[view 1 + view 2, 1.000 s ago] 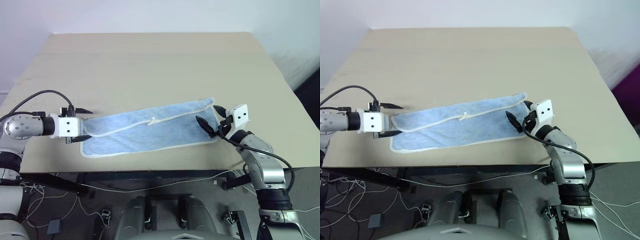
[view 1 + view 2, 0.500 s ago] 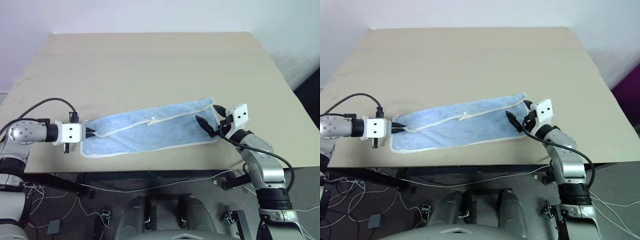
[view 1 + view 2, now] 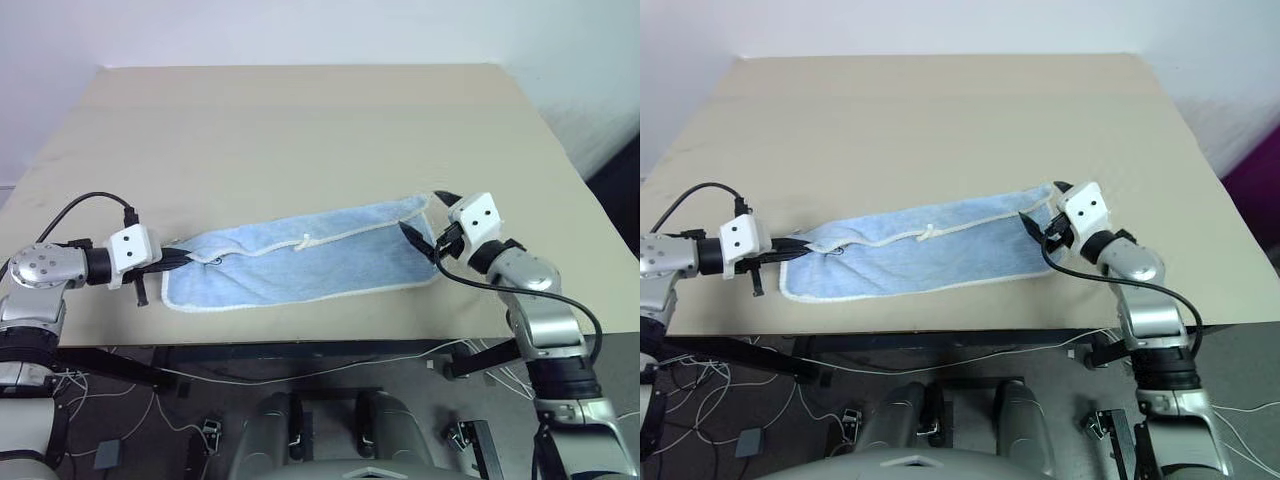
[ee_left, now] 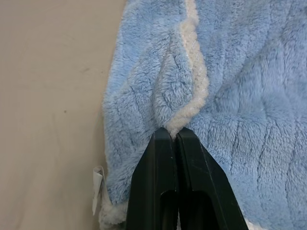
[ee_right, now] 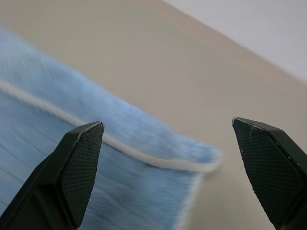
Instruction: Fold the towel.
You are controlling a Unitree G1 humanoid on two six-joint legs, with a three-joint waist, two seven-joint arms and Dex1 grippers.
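The towel [image 3: 310,265], light blue with white edging, lies folded in a long strip across the near part of the tan table [image 3: 300,130]. A small white loop tag [image 3: 303,241] sits on the top layer's white edging, mid-strip. My left gripper [image 3: 188,260] is at the strip's left end, shut on the white edging of the top layer [image 4: 189,112], which puckers at the fingertips [image 4: 165,139]. At the right end my right gripper [image 3: 427,216] stands wide open, its two fingers [image 5: 79,167] astride the towel's far right corner [image 5: 192,160] and slightly above it.
The table's front edge [image 3: 330,342] runs close below the towel. Its right edge [image 3: 570,165] lies beyond my right arm. Cables and a metal frame [image 3: 300,375] show on the floor under the table. A white label [image 4: 97,184] sticks out beside the towel's far left corner.
My left gripper has shut on the towel's left edge and rolled, bunching the cloth there. My right gripper has risen, rolled and shifted toward the far right corner, still open.
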